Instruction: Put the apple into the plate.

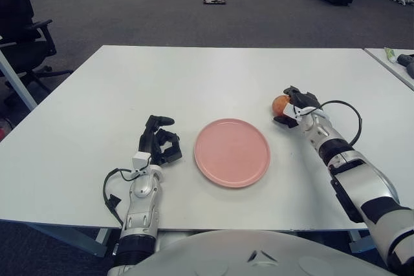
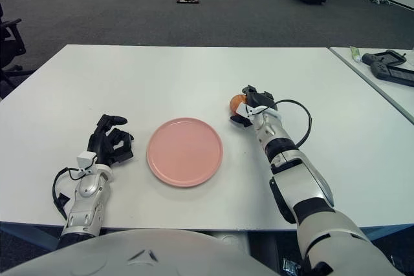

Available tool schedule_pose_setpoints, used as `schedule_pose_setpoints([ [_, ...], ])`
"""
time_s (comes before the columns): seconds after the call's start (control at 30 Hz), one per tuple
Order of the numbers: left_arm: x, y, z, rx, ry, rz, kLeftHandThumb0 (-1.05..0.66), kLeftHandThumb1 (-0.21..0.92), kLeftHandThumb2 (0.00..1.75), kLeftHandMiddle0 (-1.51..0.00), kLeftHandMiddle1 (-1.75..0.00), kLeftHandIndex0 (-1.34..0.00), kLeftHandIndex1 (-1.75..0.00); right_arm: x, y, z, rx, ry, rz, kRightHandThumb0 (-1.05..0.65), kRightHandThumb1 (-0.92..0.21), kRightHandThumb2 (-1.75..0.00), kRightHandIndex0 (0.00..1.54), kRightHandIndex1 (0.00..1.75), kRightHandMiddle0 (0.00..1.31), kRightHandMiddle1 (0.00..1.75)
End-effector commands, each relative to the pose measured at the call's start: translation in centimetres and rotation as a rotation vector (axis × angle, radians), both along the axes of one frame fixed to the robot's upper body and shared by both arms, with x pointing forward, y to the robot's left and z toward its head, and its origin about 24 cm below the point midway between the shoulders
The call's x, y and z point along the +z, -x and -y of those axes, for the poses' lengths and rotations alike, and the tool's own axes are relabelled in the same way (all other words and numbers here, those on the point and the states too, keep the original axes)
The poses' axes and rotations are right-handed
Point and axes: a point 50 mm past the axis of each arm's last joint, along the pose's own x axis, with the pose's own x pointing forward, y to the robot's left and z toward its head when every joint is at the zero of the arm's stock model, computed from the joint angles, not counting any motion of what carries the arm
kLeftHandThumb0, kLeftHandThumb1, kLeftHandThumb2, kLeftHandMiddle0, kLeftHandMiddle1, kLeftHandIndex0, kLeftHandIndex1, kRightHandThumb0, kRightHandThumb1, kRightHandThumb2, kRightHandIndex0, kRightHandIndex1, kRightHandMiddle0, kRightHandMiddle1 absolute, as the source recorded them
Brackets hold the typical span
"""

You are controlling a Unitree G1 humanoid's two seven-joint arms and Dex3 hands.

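Note:
A red-orange apple [image 1: 280, 103] sits on the white table [image 1: 194, 75], to the right of a pink plate [image 1: 232, 152] and a little farther back. My right hand [image 1: 289, 108] wraps it from the right, with fingers over its top and the thumb below it, hiding its right half. The plate has nothing on it. My left hand [image 1: 160, 142] shows just left of the plate, fingers curled, holding nothing.
A second table [image 1: 396, 63] stands at the far right with a dark device [image 2: 388, 68] on it. A black office chair [image 1: 22, 27] stands off the table's left side. A black cable loops from my right wrist [image 1: 349, 121].

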Motion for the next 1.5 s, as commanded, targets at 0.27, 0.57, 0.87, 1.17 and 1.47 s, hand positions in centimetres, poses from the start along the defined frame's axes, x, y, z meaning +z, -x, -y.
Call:
schedule_pose_setpoints([
  [0.27, -0.8, 0.5, -0.1, 0.016, -0.004, -0.055, -0.01, 0.2, 1.46, -0.68, -1.75, -0.49, -1.73, -2.4, 1.9, 0.3, 0.049, 0.046, -0.091, -0.26, -0.53, -1.02, 0.36, 1.52, 0.36, 1.72],
  [0.57, -0.9, 0.4, -0.1, 0.022, -0.023, -0.059, -0.01, 0.2, 1.47, -0.7, -1.75, -0.48, -1.74, -1.5, 1.2, 0.6, 0.091, 0.051, -0.074, -0.02, -0.24, -1.39, 0.7, 1.66, 0.44, 1.75],
  [0.87, -0.9, 0.4, -0.2, 0.028, -0.017, -0.058, -0.01, 0.19, 1.47, -0.7, -1.75, -0.49, -1.72, 0.3, -0.2, 0.4, 0.127, 0.102, -0.05, -0.01, -0.07, -1.6, 0.8, 1.73, 0.55, 1.75],
  [1.17, -1.0, 0.5, -0.3, 0.028, -0.024, -0.062, -0.01, 0.2, 1.47, -0.69, -1.75, -0.49, -1.73, 0.8, -0.3, 0.3, 0.139, 0.144, 0.006, -0.01, -0.05, -1.62, 0.82, 1.73, 0.57, 1.75],
  [1.47, -1.0, 0.4, -0.4, 0.027, -0.02, -0.068, -0.01, 0.21, 1.46, -0.68, -1.75, -0.48, -1.73, 1.9, -0.3, 0.5, 0.11, 0.105, 0.105, 0.0, -0.06, -1.62, 0.82, 1.73, 0.57, 1.75],
])
